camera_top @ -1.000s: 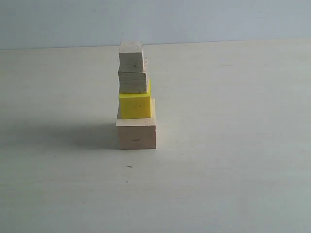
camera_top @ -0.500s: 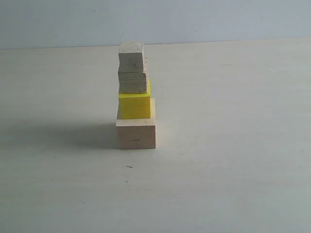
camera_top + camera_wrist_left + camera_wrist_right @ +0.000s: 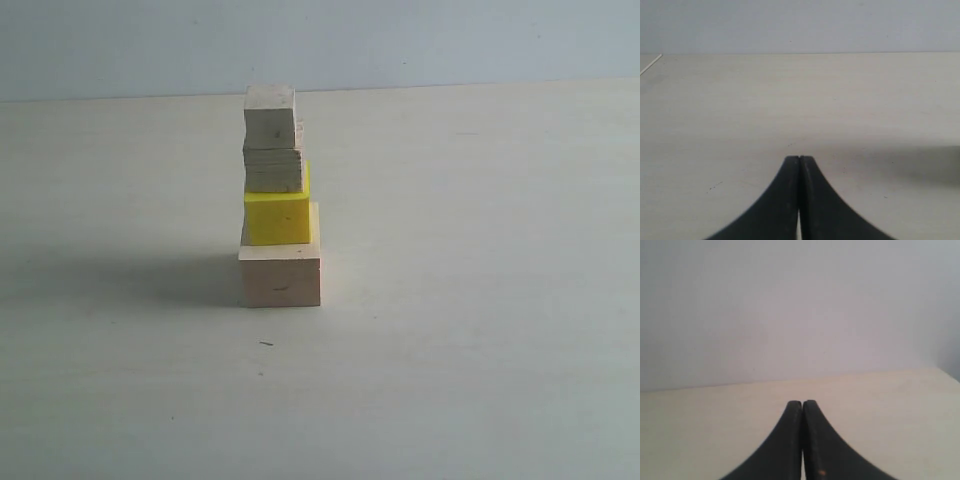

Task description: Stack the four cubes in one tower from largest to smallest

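The tower (image 3: 277, 200) stands on the pale table (image 3: 480, 350), a little left of centre, its shadow falling leftward. Up it goes: large pale wooden cube (image 3: 281, 278) at the base, yellow cube (image 3: 277, 218) on that, grain-lined cube (image 3: 273, 170) third, small pale cube (image 3: 270, 118) on top. Behind it, the grey wall (image 3: 450, 40). Left gripper (image 3: 799, 159): jaws pressed together, holding nothing. Right gripper (image 3: 802, 403): the same.
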